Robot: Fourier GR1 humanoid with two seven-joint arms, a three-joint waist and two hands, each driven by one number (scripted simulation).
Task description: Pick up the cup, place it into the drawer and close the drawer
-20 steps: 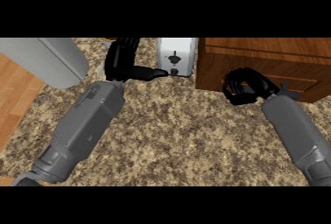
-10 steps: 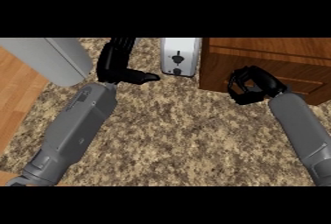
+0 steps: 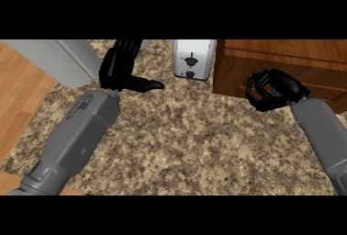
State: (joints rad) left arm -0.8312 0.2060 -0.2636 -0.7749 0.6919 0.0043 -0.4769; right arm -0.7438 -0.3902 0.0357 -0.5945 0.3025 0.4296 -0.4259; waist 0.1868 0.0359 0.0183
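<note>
The cup shows nowhere in the head view; whether the right robot hand [image 3: 274,88] hides it cannot be told; that hand is clenched, its black fingers curled into a rounded cage against the face of the wooden drawer cabinet [image 3: 284,59] at the upper right, and nothing can be made out inside the curl. The left robot hand [image 3: 122,69] sits at the upper middle-left, released, its fingers stretched straight towards the far edge and the thumb jutting out to the right over the surface [image 3: 196,137]; it grips nothing. Between the two hands, just beside the cabinet's left edge, stands a white toaster [image 3: 193,58], boxy, with dark knobs on its front. The surface is speckled stone in brown and beige, rough and mottled in look; the cabinet is smooth reddish-brown wood with straight horizontal panel edges; a plain pale grey block [image 3: 58,59] stands at the upper left, and orange wood-plank floor [image 3: 20,101] shows along the left side; both forearms are smooth matt grey.
</note>
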